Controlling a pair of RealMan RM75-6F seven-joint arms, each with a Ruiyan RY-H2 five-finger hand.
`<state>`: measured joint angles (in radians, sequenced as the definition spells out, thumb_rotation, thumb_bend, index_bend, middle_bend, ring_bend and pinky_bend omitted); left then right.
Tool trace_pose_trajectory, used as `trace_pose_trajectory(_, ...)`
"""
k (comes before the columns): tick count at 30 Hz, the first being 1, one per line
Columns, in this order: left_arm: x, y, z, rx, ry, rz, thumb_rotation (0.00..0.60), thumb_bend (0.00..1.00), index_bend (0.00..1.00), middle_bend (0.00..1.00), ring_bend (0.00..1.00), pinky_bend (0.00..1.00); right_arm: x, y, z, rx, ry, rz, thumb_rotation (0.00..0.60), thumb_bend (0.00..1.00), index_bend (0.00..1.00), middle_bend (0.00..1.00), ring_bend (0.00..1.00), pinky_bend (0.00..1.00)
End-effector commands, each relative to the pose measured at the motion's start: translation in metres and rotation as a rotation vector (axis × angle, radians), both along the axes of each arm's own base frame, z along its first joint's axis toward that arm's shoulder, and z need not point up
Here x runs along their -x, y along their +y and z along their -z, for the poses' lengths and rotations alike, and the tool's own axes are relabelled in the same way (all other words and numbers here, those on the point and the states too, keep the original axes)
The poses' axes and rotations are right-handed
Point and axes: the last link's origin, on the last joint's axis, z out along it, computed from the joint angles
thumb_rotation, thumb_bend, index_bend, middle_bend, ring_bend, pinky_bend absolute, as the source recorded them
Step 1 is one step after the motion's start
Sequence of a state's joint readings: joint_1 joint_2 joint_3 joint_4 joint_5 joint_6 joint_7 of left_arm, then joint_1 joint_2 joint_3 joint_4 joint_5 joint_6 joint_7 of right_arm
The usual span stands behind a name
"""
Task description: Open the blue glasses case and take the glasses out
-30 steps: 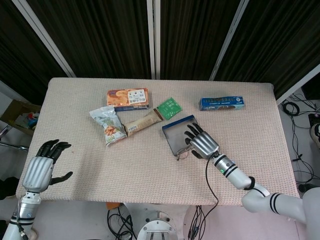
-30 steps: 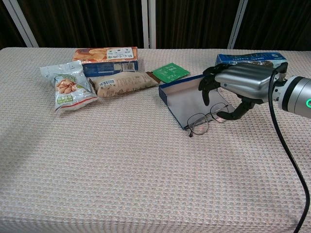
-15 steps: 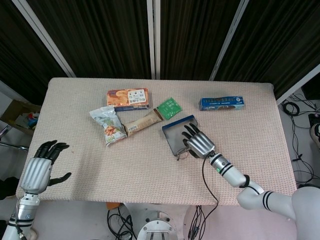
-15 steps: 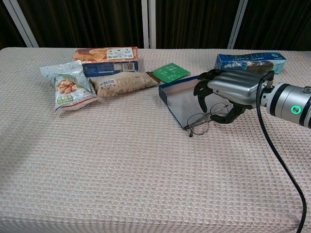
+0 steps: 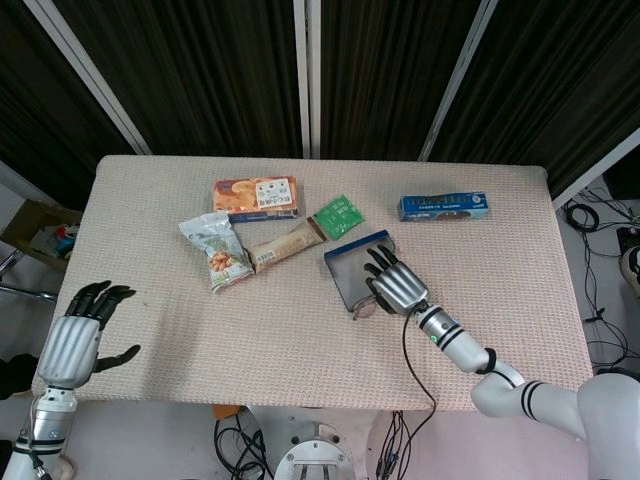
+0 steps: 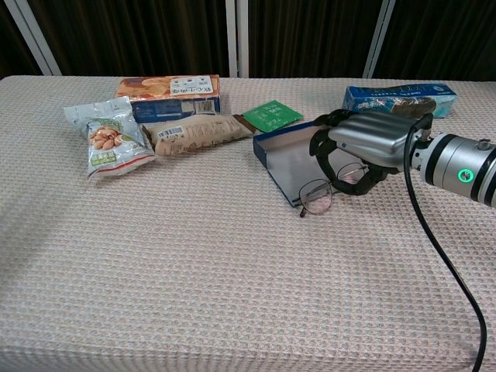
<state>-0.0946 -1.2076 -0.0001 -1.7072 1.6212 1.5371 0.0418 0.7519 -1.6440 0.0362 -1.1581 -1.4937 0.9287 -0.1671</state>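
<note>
**Room and furnishings**

Table (image 5: 150, 200): rectangular, covered edge to edge in a beige waffle-weave cloth; evenly lit, no hard shadows. Curtains (image 5: 200, 70): dark, vertically ribbed, hanging behind the table's far edge. Frame bars (image 5: 308, 75): pale, one upright pair at the centre, slanted ones towards both far corners. Floor (image 5: 610, 270): light grey, showing past the right edge, with black cables (image 5: 590, 215) lying on it. Cardboard box (image 5: 40, 232): beyond the left edge, contents unclear. More cables (image 5: 235, 440) hang under the near edge.

Right hand (image 5: 397, 284) over open glasses case (image 5: 352, 264)
</note>
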Motion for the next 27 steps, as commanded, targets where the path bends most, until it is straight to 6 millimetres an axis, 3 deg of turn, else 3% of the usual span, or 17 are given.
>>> trace_pose_trajectory(1, 0.000, 0.000, 0.000, -0.001, 0.000, 0.000, 0.600, 0.03, 0.23, 0.22, 0.12, 0.14, -0.005, 0.004, -0.007, -0.009, -0.014, -0.032, 0.600, 0.44, 0.69, 0.28, 0.02, 0.00)
trace_pose_trajectory(8, -0.002, -0.001, -0.002, -0.003, 0.002, 0.005, 0.600, 0.03, 0.23, 0.22, 0.12, 0.14, -0.042, 0.022, -0.015, -0.121, -0.056, -0.148, 0.600, 0.44, 0.69, 0.28, 0.02, 0.00)
trace_pose_trajectory(16, 0.000, -0.006, -0.002, -0.006, 0.000, -0.006, 0.600, 0.03, 0.23, 0.22, 0.12, 0.14, -0.087, 0.033, 0.027, -0.249, -0.046, -0.212, 0.600, 0.44, 0.68, 0.28, 0.02, 0.00)
trace_pose_trajectory(23, 0.005, -0.009, -0.003, -0.009, -0.003, -0.019, 0.600, 0.03, 0.23, 0.22, 0.12, 0.14, -0.104, 0.031, 0.047, -0.254, -0.064, -0.228, 0.600, 0.44, 0.66, 0.27, 0.02, 0.00)
trace_pose_trajectory(25, 0.006, -0.009, -0.003, -0.008, -0.005, -0.022, 0.600, 0.03, 0.23, 0.22, 0.12, 0.14, -0.105, 0.030, 0.052, -0.260, -0.045, -0.228, 0.600, 0.44, 0.63, 0.26, 0.02, 0.00)
trace_pose_trajectory(27, 0.006, -0.008, -0.002, -0.008, -0.008, -0.021, 0.600, 0.03, 0.23, 0.22, 0.12, 0.14, -0.105, 0.029, 0.056, -0.256, -0.026, -0.231, 0.600, 0.42, 0.51, 0.23, 0.01, 0.00)
